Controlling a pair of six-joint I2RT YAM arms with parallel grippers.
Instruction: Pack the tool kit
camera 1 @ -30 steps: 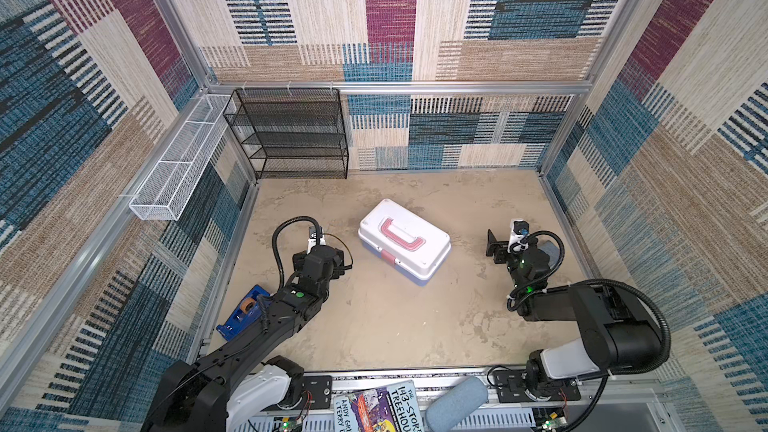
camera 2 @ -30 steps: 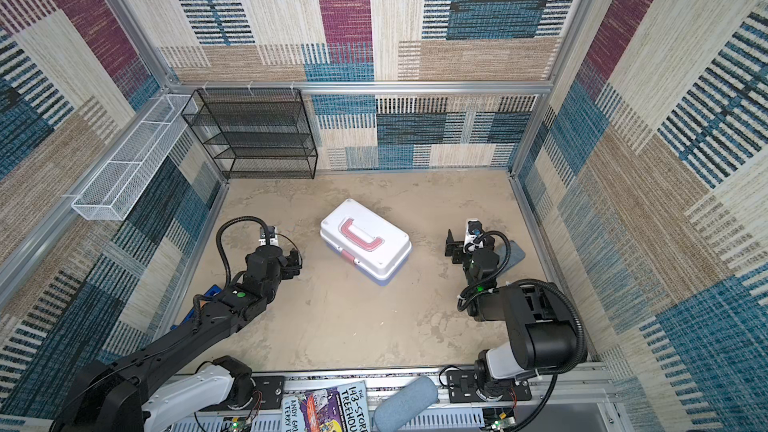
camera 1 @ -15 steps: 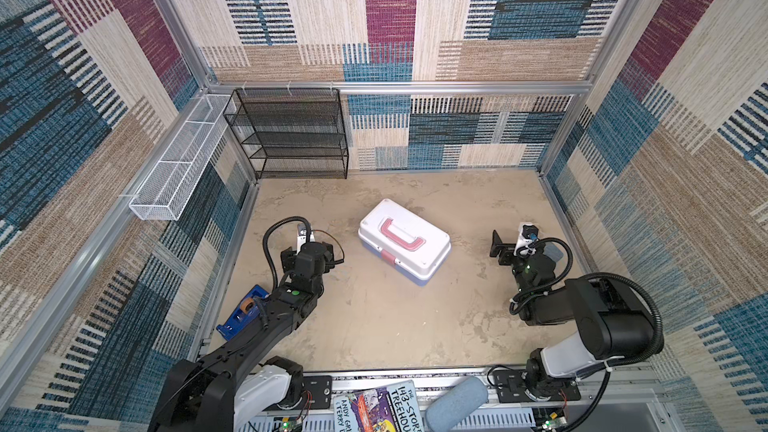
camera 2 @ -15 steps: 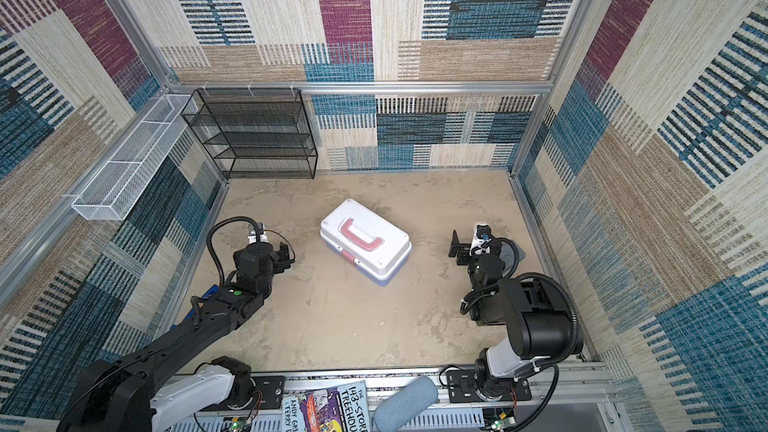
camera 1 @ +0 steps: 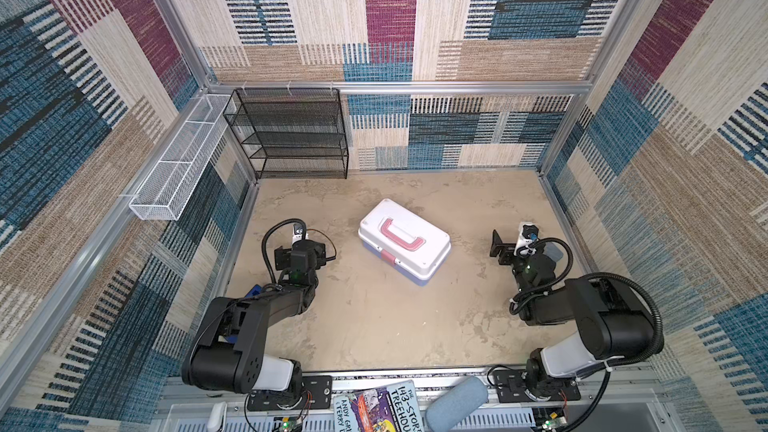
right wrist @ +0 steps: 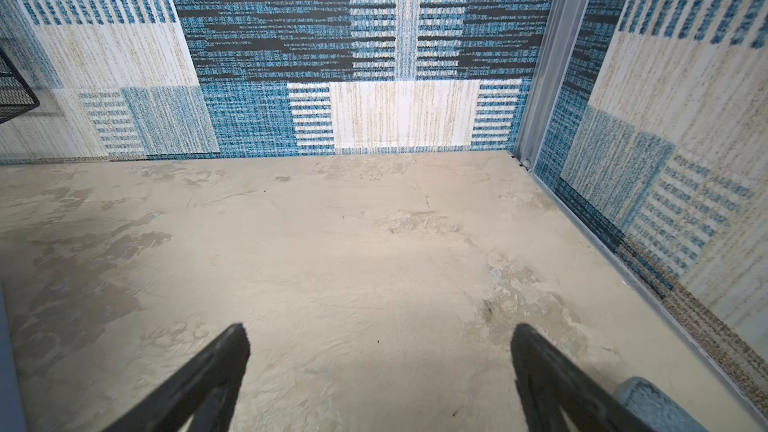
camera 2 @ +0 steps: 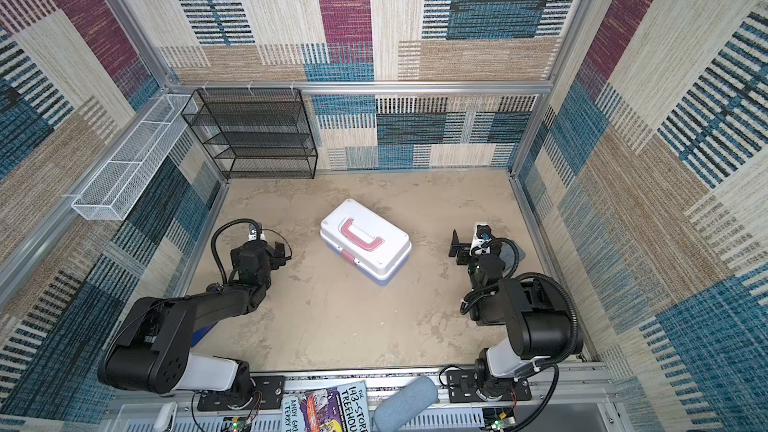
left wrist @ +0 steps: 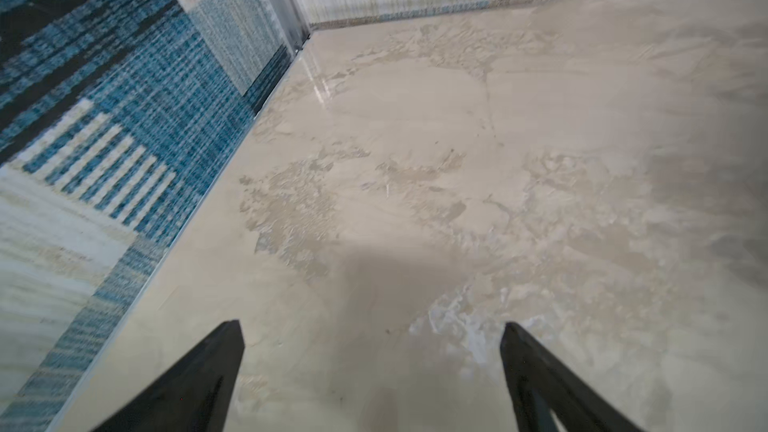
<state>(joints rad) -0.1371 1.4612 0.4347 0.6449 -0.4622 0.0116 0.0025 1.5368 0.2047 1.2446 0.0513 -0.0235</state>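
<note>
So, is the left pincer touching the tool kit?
Apart. In both top views, bare table shows between the left pincer and the tool kit.

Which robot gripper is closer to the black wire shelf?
Left. The left gripper hangs out in front of the black wire shelf, on the same side of the table. The right gripper is across the table, beyond the tool kit.

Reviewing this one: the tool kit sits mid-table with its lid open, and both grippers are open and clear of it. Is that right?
Not quite. The tool kit has its lid shut, as both top views show. The rest holds: it sits mid-table, and the left gripper and right gripper are open and clear of it.
</note>
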